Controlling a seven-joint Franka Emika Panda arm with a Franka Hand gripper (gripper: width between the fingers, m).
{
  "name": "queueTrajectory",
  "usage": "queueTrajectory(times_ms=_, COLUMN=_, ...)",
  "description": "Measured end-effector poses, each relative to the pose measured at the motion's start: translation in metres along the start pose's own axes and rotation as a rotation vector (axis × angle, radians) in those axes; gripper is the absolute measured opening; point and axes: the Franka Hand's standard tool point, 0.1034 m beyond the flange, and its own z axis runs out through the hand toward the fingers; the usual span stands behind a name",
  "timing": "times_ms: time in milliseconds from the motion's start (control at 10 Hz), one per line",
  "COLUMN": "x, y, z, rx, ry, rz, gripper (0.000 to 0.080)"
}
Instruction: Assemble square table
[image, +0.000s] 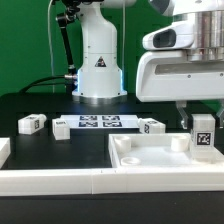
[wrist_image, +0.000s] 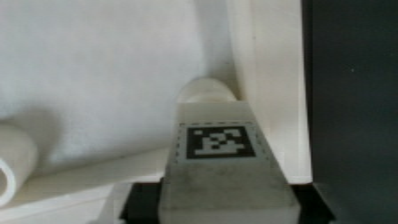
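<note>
Now the hand (image: 203, 143) clamps the leg (image: 203, 133), long axis upright, tag (image: 203, 140) facing the exterior camera.

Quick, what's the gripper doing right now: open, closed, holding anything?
Gripper: closed on the tagged white table leg, fingers against both its sides.

Robotics lab: marker board (image: 97, 122), black table (image: 25, 100), mounted arm (image: 97, 55)

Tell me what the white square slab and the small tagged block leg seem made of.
White square slab with raised rim: probably moulded plastic, matte; smooth, uniform, rounded edges. Small white block leg: likely the same plastic, same flat white; its black-and-white tag looks like a printed sticker.
</note>
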Motion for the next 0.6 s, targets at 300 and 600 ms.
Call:
queueTrajectory(times_ms=300, x=-0.0012, y=0.0014, z=0.0006, rx=0.011, ry=0.024, rz=0.434, gripper=0.0290)
queueTrajectory(times_ms=600, x=-0.0026, y=0.0002, z=0.0013, rx=0.011, ry=0.024, rz=0.797, gripper=0.0291)
